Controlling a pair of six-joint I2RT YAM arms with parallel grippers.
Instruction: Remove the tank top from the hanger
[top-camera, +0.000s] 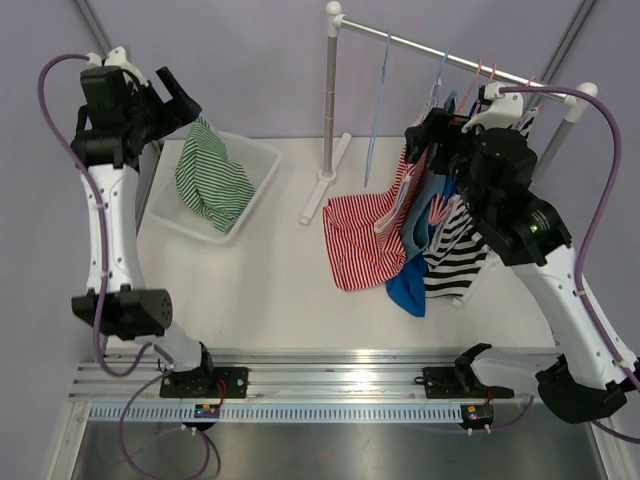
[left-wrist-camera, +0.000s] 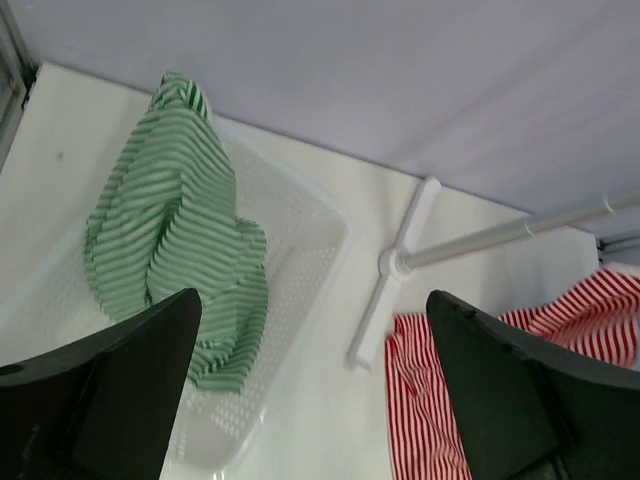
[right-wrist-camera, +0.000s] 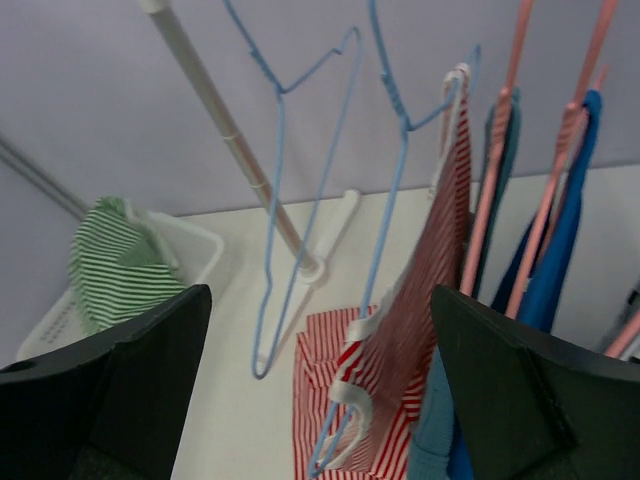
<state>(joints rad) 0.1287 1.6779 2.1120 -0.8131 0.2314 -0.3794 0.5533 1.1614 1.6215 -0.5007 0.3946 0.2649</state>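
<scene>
Your right gripper has its jaws spread wide and holds nothing, just beside the red-striped tank top. The top hangs by a strap from a blue hanger on the rail, and its lower part lies on the table. Your left gripper, also wide and empty, hovers above the basket at the far left, where a green-striped garment lies.
</scene>
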